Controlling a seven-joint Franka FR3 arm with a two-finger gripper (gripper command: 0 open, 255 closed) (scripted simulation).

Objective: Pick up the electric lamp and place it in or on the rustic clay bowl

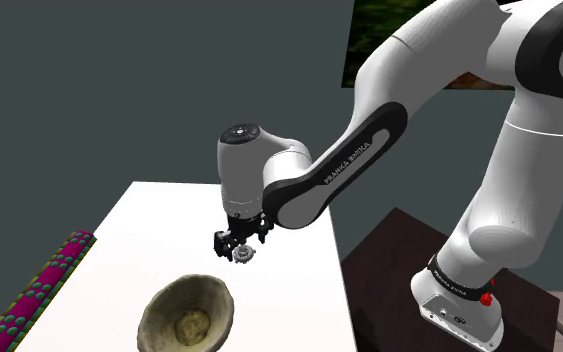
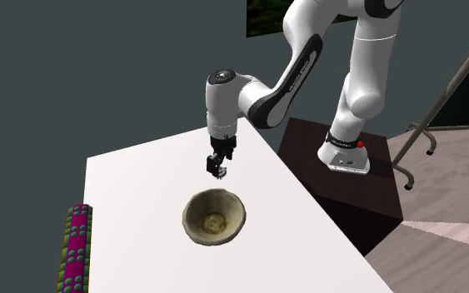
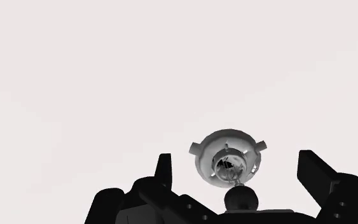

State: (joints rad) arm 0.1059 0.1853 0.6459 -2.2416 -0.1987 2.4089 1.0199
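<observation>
- Grey lamp (image 3: pixel 228 153) sits between my gripper's (image 3: pixel 238 160) spread fingers in the wrist view, and neither finger touches it.
- The shoulder view adds a tan bowl (image 1: pixel 219 297) near the lamp on the white table (image 1: pixel 159 220).

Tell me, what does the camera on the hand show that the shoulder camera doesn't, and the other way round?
The wrist view adds the lamp close up: a round grey flanged piece with a glass bulb at its centre, sitting between the open fingers of the gripper, neither touching it. The shoulder view adds the tan bowl, the white arm, its dark stand and a magenta strip with green dots beside the table. Both share the gripper, the lamp and the white table.
</observation>
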